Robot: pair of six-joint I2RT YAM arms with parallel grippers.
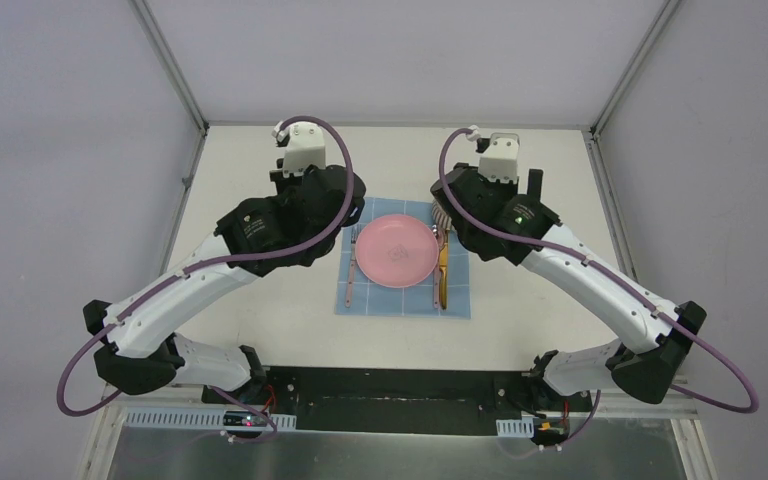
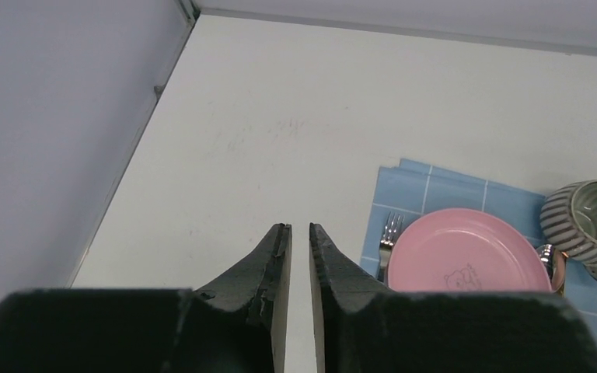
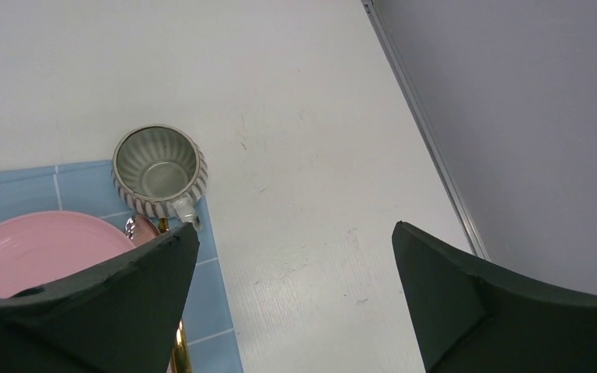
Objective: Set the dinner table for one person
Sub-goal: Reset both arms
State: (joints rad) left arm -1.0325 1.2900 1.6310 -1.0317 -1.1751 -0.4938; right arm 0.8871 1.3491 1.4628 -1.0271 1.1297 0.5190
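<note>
The dinner surface (image 1: 400, 160) bears a blue grid cloth (image 1: 455, 300) between both claws. On it are a pink plate (image 1: 396, 251), a striped mug (image 3: 159, 169) ahead-left of the wide-open, empty right claw (image 3: 293, 229), a fork (image 2: 389, 233) right of the left claw (image 2: 295, 256), which is closed to a slit and empty, a pink-handled spoon and a gold knife (image 1: 442, 270). The setting looks essentially finished.

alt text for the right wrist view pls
The right gripper, open and empty, hangs over the white table. At the view's left an empty striped mug stands upright at the corner of a blue cloth, beside a pink plate.
</note>
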